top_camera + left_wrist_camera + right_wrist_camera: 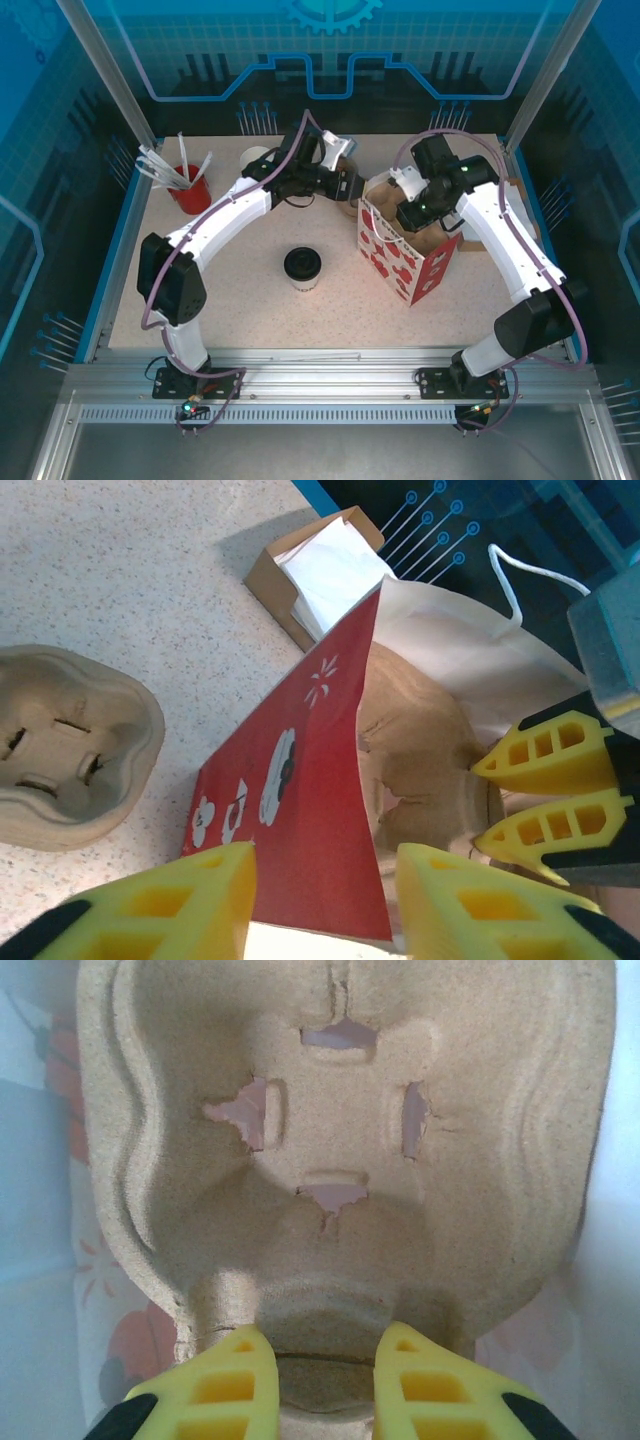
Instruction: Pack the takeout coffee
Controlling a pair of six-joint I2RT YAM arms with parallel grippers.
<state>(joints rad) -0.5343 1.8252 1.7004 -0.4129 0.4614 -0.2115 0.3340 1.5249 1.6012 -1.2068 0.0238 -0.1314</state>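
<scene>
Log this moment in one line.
left end effector: open, astride bag wall | right end effector: holding carrier in bag | coffee: on table, unpacked

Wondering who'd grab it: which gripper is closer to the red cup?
Left. The left gripper is at the strawberry-print bag's edge, right of the red cup; the right gripper is farther, inside the bag.

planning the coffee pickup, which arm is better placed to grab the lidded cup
Left, likely: left gripper is open by the bag, right gripper is clamped on the cup carrier, and the lidded cup stands left of the bag.
</scene>
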